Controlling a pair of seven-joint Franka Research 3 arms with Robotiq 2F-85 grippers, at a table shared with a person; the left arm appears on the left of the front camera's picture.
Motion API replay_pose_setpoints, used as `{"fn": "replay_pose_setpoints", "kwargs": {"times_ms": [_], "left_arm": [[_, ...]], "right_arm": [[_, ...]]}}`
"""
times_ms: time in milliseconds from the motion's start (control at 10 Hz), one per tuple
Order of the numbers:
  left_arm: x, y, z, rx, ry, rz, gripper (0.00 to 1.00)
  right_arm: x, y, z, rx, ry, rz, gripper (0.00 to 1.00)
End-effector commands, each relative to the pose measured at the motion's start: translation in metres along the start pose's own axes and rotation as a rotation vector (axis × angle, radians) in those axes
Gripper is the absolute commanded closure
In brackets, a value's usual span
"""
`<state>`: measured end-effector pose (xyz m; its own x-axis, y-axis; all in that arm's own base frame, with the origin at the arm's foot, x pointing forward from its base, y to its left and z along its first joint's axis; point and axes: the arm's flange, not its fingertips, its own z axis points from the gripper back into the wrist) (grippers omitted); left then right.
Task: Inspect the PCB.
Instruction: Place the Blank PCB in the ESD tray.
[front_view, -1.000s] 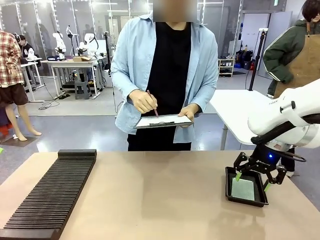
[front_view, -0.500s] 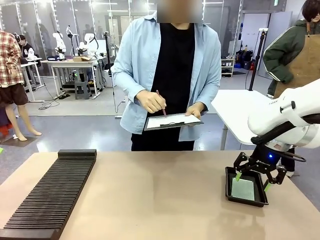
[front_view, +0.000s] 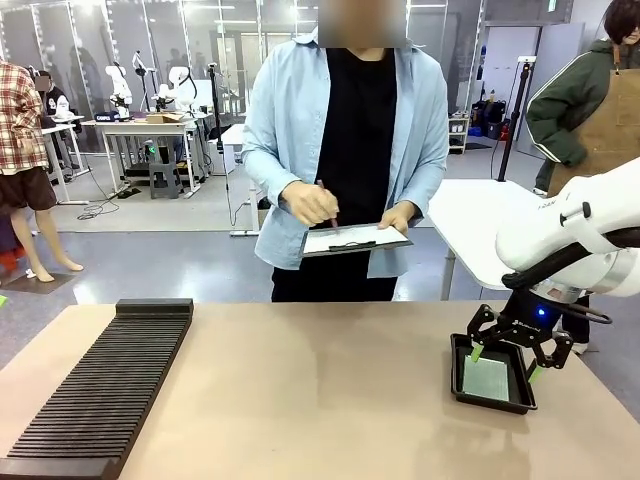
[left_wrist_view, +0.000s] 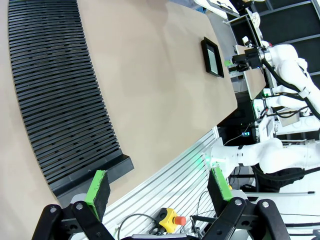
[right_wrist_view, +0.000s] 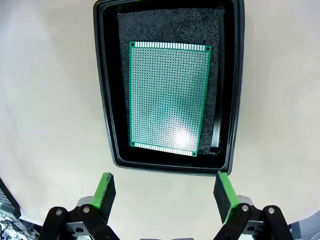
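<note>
On the left of the table (front_view: 320, 400) lies a long black ribbed rack (front_view: 105, 385), running from the near left corner toward the far side. In the left wrist view the left gripper (left_wrist_view: 159, 187) hangs beyond the table's near edge, above an aluminium frame rail (left_wrist_view: 170, 175) and cables, with the rack's end just ahead of its fingers. Its jaws stand wide apart and nothing is between the green pads (left_wrist_view: 98, 186).

At the far side, about the middle, a person in a light blue shirt (front_view: 350, 140) stands holding a clipboard (front_view: 355, 240) with white paper in one hand (front_view: 400, 217). The other hand (front_view: 310, 203) holds a pen (front_view: 327, 205) over the sheet.

On the right of the table sits a shallow black tray (front_view: 490, 375). The green circuit board (right_wrist_view: 169, 97) lies flat inside it on dark foam, square with the tray's sides and apart from its walls. The right gripper (front_view: 507, 358) hovers just above the tray, pointing down at it. Its jaws are spread wide, one green pad (right_wrist_view: 105, 192) to each side of the tray's near rim in the right wrist view, and they hold nothing; the board is untouched.
</note>
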<state>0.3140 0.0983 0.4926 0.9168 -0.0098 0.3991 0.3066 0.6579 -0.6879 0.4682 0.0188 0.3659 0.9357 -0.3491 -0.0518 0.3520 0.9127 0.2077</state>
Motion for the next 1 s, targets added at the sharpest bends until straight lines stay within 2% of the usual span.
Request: {"fn": "replay_pose_setpoints", "kwargs": {"times_ms": [0,200,400,600,900], "left_arm": [[-0.001,-0.003,0.002,0.011,0.018,0.009,0.0],[-0.001,-0.003,0.002,0.011,0.018,0.009,0.0],[-0.001,-0.003,0.002,0.011,0.018,0.009,0.0],[-0.001,-0.003,0.002,0.011,0.018,0.009,0.0],[-0.001,-0.003,0.002,0.011,0.018,0.009,0.0]], "right_arm": [[-0.012,0.0,0.028,0.069,0.028,0.038,0.0],[-0.041,-0.009,0.098,0.141,0.029,0.099,0.0],[-0.077,-0.036,0.167,0.289,0.033,0.158,0.0],[-0.11,-0.067,0.208,0.388,0.036,0.215,0.0],[-0.155,-0.109,0.241,0.484,0.033,0.291,0.0]]}}
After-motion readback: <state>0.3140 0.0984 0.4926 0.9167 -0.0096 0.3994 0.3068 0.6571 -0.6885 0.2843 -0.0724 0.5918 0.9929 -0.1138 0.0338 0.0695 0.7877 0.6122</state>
